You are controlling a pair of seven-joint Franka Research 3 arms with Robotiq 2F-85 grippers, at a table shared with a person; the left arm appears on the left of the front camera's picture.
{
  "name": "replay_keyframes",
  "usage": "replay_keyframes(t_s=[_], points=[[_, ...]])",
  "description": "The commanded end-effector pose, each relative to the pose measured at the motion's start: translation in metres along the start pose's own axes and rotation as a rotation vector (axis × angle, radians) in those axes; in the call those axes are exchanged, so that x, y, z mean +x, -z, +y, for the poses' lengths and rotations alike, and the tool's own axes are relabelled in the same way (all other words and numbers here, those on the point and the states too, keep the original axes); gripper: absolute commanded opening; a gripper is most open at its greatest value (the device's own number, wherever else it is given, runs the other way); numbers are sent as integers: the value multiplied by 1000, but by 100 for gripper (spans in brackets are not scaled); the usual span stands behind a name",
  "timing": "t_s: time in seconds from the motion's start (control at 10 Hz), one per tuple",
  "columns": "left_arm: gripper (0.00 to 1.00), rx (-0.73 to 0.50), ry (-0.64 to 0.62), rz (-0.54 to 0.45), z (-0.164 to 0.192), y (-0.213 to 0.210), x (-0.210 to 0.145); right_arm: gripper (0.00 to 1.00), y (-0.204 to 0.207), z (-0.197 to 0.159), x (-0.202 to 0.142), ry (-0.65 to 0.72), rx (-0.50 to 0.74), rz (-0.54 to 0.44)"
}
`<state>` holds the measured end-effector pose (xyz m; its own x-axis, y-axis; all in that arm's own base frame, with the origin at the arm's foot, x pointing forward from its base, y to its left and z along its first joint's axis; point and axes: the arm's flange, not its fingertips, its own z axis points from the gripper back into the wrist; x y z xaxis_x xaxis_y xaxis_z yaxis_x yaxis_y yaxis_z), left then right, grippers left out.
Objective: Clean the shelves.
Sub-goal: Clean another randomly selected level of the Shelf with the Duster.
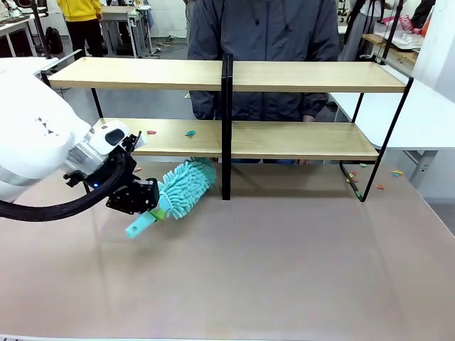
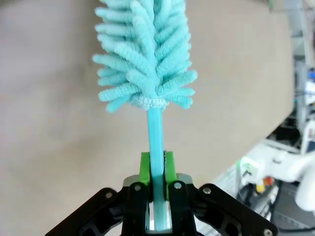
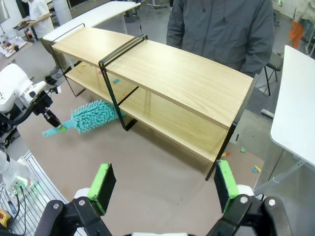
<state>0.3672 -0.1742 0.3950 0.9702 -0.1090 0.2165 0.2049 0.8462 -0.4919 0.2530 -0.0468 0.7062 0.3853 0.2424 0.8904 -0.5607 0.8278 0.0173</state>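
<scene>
The shelves stand across the far half of the table, two tiers of light-wood boards in a thin black frame; the right wrist view shows the shelves from above. Small coloured scraps lie on the lower board's left part. My left gripper is shut on the handle of a teal fluffy duster, whose head lies low by the centre post, under the lower board's front edge. In the left wrist view the green pads clamp the duster's handle. My right gripper hangs open high above the table.
A person in a dark jacket stands behind the shelves. More scraps lie on the brown tabletop by the right end legs. A white table stands at the right.
</scene>
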Motion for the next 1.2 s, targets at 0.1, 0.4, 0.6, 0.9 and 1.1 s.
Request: replay_keyframes(t_s=[0.1,0.4,0.6,0.9,1.1], points=[[13,33,34,-122,7,33,-11,100,0,1,1,-1,7,-8],[0,71,81,-191,5,45,-9,100,0,1,1,-1,7,-8],[6,69,97,-182,6,53,-2,100,0,1,1,-1,7,-8],[6,120,74,-165,11,72,5,100,0,1,1,-1,7,-8],[6,184,32,-142,15,75,6,100,0,1,1,-1,7,-8]])
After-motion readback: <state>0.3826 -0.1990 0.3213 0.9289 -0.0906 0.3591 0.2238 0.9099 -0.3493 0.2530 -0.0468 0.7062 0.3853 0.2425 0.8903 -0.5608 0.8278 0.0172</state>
